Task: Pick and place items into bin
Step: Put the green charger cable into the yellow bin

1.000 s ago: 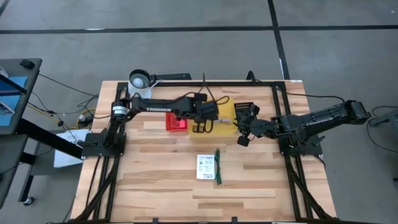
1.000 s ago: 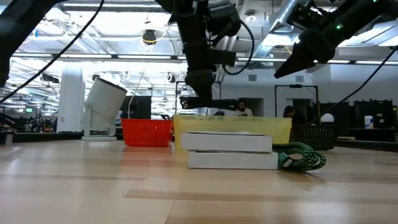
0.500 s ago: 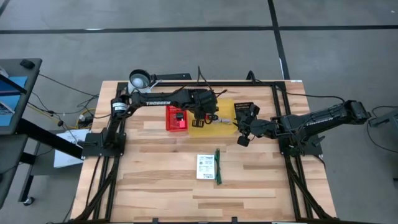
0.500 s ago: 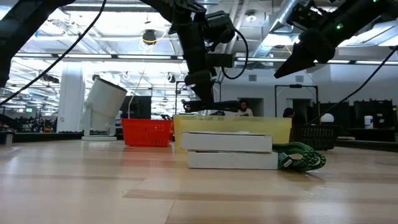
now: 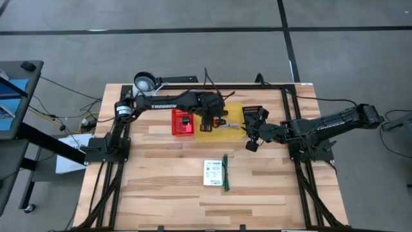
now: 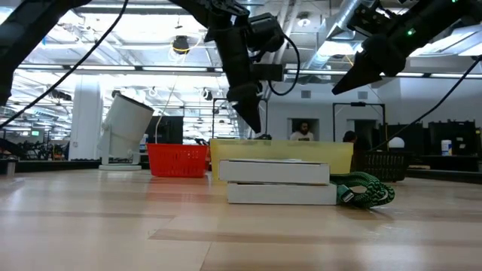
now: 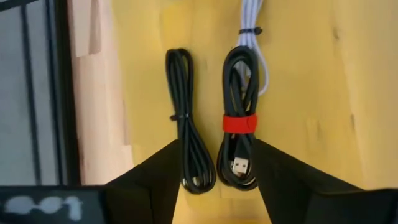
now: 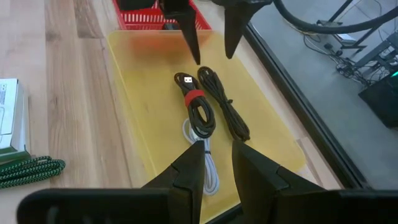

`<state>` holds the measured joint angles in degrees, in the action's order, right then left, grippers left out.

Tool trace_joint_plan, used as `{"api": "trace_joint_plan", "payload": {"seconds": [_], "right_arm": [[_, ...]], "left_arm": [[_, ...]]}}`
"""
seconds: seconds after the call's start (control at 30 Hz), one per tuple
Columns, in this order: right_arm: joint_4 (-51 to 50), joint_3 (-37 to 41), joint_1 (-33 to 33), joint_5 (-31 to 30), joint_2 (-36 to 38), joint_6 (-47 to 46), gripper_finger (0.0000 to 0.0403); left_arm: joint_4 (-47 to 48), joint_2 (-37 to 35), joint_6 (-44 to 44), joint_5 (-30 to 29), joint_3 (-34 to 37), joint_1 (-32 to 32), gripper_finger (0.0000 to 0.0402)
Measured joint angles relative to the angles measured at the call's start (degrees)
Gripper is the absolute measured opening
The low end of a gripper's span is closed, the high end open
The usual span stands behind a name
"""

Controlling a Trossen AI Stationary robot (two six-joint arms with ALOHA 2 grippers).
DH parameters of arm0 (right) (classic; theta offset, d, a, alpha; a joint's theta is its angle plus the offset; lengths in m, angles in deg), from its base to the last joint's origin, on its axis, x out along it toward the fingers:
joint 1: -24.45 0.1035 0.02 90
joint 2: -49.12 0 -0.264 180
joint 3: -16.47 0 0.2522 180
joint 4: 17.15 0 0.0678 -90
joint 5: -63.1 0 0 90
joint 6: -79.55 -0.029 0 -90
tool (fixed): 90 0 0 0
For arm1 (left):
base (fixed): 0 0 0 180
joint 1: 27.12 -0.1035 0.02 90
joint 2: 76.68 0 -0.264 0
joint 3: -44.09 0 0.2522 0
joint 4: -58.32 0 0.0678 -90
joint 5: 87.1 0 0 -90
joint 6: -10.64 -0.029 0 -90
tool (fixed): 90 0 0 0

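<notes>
My left gripper (image 7: 214, 158) hangs open, pointing down, over the yellow bin (image 5: 233, 113). Under it lies the coiled black cable with the red strap (image 7: 239, 124), beside a second black cable (image 7: 185, 134) and a white cable (image 7: 252, 43), all flat on the bin's floor. The right wrist view shows the same cable with the red strap (image 8: 196, 102) and my left gripper (image 8: 210, 43) above it. My right gripper (image 5: 252, 136) waits open at the bin's right side, in the air. The white packet (image 5: 212, 172) and coiled green cord (image 5: 225, 171) lie on the table nearer the front.
A red basket (image 5: 183, 122) stands left of the yellow bin and a black basket (image 5: 255, 112) to its right. A white lamp-like device stands at the far left corner. In the low view the white packet (image 6: 279, 181) and coiled green cord (image 6: 365, 188) stand before the bin.
My left gripper, which held the black cable with the red strap level above the yellow bin, has opened and let go. The cable has dropped and now lies flat in the bin. The wrist also turned a little over the bin early on.
</notes>
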<state>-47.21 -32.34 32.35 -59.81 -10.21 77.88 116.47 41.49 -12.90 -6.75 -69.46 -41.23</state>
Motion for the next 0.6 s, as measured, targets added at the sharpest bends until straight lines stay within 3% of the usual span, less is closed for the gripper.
{"api": "trace_joint_plan", "payload": {"seconds": [0.17, 0.4, 0.6], "right_arm": [[0.0, 0.0, 0.0, 0.0, 0.0, 0.0, 0.0078], [0.0, 0.0, 0.4, 2.0, 0.0, -1.1, 0.0078], [2.6, 0.0, 1.1, 2.2, 0.0, -8.7, 0.0078]], "left_arm": [[4.1, -1.1, 2.9, -3.6, 0.0, 0.7, 0.0188], [7.8, -10.7, 12.7, 1.6, 0.9, 0.1, 0.0188], [-4.1, -26.4, 16.9, 1.6, 10.7, 1.2, 0.0188]]}}
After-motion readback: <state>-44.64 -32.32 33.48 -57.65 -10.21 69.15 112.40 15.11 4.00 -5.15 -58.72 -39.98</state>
